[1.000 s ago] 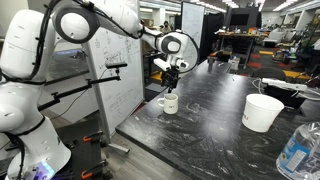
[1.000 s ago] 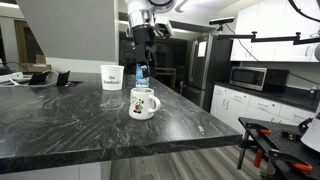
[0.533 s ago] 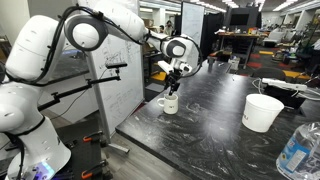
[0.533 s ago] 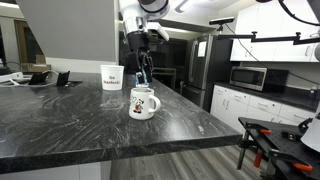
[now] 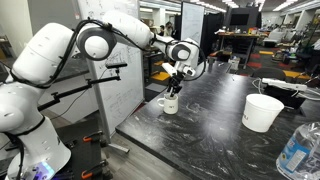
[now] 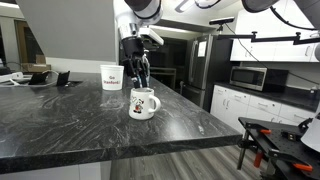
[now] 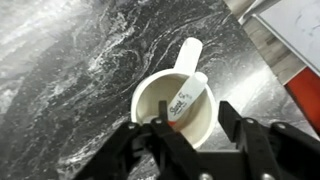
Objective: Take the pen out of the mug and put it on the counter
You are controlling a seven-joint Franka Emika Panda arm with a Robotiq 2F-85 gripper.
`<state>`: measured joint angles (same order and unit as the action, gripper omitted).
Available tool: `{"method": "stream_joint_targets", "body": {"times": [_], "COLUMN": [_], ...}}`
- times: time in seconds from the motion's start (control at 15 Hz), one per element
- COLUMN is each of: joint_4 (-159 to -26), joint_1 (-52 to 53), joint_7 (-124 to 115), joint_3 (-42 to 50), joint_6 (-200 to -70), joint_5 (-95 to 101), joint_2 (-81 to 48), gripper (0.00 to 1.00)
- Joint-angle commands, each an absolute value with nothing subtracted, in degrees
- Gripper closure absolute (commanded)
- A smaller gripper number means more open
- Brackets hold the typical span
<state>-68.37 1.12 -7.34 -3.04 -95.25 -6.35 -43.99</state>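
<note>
Lower than a second ago, the pincer point(image 5: 172, 88) has come down over the mug point(image 5: 170, 104), and the white arm's elbow has swung forward. The arm arches up from its base and reaches out, with the wrist pointing steeply down at the bench point(image 5: 215, 120).

The bench is glossy black stone with pale grey marbling. The mug is small, round, white ceramic with a side handle, and it stands upright near the bench edge.

In the wrist view the pincer point(image 7: 192, 130) is part open, one dark finger over the mug's point(image 7: 155, 95) mouth and the other just outside its rim, gripping nothing. The white pen point(image 7: 177, 115) leans inside the mug against the wall (whether a finger touches it cannot be told). A larger white tub point(image 5: 263, 112) stands well apart.
</note>
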Motion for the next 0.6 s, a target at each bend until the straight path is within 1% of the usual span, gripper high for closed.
{"method": "stream_joint_targets", "body": {"times": [0.0,0.07,0.13,0.2,0.47,0.53], "joint_4": [-63.2,-63.0,-62.8,-62.7,-63.2,-63.8], "joint_1": [1.4,1.4,1.5,1.5,1.3,1.2], "joint_7": [-10.2,-10.6,-10.8,-11.0,-10.9,-11.0], "joint_3": [-2.3,-2.2,-2.2,-2.2,-2.2,-2.2], "joint_6": [-92.0,-92.2,-92.3,-92.1,-91.8,-92.3], "joint_5": [-7.8,-7.8,-7.7,-7.8,-8.1,-8.2], "joint_2": [-47.3,-47.6,-47.8,-47.8,-47.6,-47.3], "gripper": [0.48,0.51,0.51,0.53,0.50,0.48]}}
